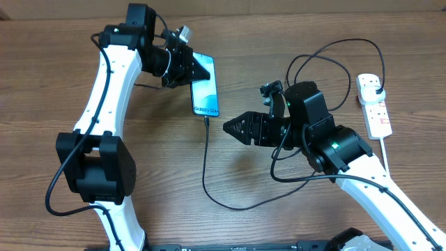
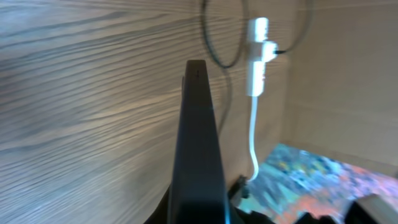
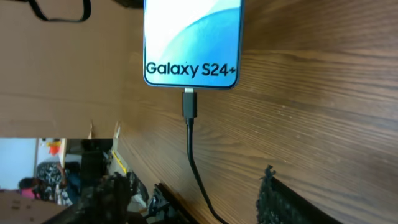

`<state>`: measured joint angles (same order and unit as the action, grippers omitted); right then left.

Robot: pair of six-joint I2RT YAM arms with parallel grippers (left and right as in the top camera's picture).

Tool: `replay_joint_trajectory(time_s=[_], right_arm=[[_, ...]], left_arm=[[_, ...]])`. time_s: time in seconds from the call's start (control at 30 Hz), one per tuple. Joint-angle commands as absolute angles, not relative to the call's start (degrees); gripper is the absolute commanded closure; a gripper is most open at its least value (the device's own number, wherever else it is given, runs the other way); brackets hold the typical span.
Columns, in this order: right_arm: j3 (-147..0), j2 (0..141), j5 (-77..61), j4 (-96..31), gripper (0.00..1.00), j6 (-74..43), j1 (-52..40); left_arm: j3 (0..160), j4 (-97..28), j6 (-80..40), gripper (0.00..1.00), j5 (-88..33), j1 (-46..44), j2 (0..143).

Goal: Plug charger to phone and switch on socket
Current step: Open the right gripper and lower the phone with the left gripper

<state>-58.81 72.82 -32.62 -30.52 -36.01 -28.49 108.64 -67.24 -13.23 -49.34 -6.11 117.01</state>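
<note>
The phone [image 1: 206,94] is held above the wooden table with its light blue screen up, reading "Galaxy S24+" [image 3: 191,37]. My left gripper [image 1: 197,70] is shut on its far end; the left wrist view shows the phone edge-on [image 2: 199,143]. The charger's connector tip [image 3: 189,104] sits in the phone's near port. Its thin black cable [image 1: 207,167] runs down, loops right and goes up to a black plug in the white socket [image 1: 374,104]. My right gripper [image 1: 230,127] is open just right of the connector. In the right wrist view [image 3: 193,180] its fingers straddle the cable without touching it.
The socket's white cord [image 1: 383,150] runs down the right side of the table; the socket also shows far off in the left wrist view [image 2: 256,68]. Cable loops [image 1: 317,63] lie behind the right arm. The table's right edge is near the socket.
</note>
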Motion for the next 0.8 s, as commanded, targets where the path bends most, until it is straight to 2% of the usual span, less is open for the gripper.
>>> replay_joint_trajectory(time_s=[0.0, 0.1, 0.43, 0.77], right_arm=[[-59.2, 72.9, -30.6, -31.4, 0.29, -34.3, -28.2], [-59.2, 72.9, -29.8, -32.9, 0.24, -34.0, -28.2], [-59.2, 72.9, -28.1, -36.6, 0.23, -32.5, -28.2], [-59.2, 72.9, -27.4, -36.7, 0.22, -32.5, -28.2]], left_arm=[[106.8, -67.0, -9.6, 0.96, -44.5, -5.9, 116.6], [106.1, -66.5, -8.3, 0.95, -41.2, -5.9, 117.3], [106.1, -64.1, -1.8, 0.96, -40.6, -5.3, 121.7], [106.1, -63.2, -1.2, 0.96, -40.7, 0.6, 126.7]])
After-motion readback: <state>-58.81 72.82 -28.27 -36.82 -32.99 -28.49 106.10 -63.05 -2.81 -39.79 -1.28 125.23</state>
